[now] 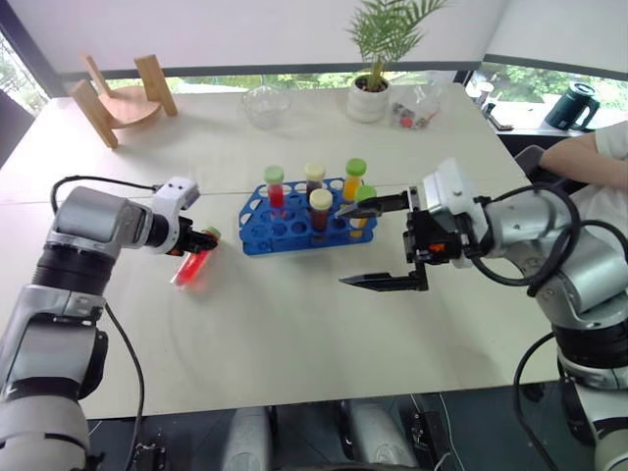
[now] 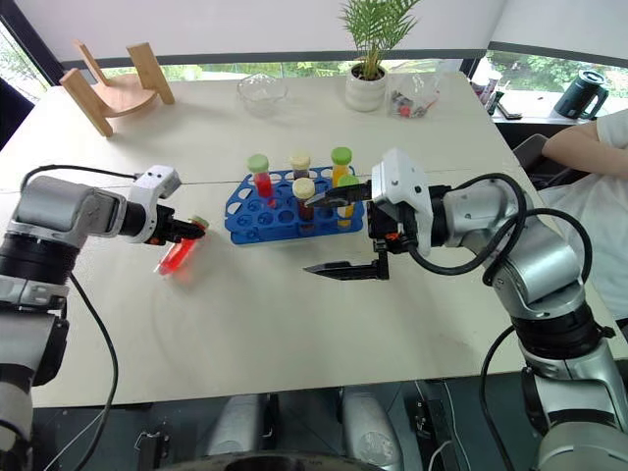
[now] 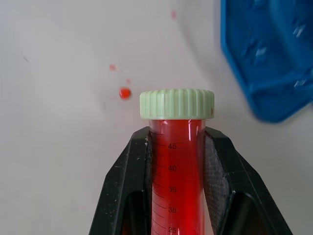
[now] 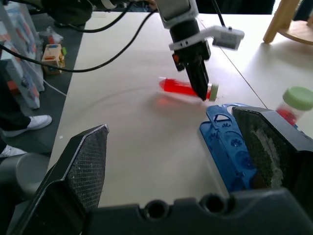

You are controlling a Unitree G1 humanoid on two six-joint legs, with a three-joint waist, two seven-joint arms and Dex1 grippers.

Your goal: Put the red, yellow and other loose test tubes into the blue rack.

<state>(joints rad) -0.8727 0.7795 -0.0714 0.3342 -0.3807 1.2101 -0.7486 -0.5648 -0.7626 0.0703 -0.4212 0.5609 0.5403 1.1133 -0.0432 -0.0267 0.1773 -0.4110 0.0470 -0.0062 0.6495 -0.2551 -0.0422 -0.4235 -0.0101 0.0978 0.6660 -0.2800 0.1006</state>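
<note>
Left end effector (image 1: 201,238) clamped on red test tube (image 1: 191,265) just below its green cap, tube tilted low over the counter (image 1: 294,324), left of blue rack (image 1: 294,228). Right end effector (image 1: 383,242) spread wide, empty, just right of rack.

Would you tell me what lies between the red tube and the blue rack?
Bare table, seen from the left eye; the red tube sits apart from the rack.

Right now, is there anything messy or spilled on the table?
Yes. A few small red drops sit on the white table beside the green cap of the red test tube, which the left gripper is clamped on. They match the tube's red liquid, so they look like a little spill.
</note>
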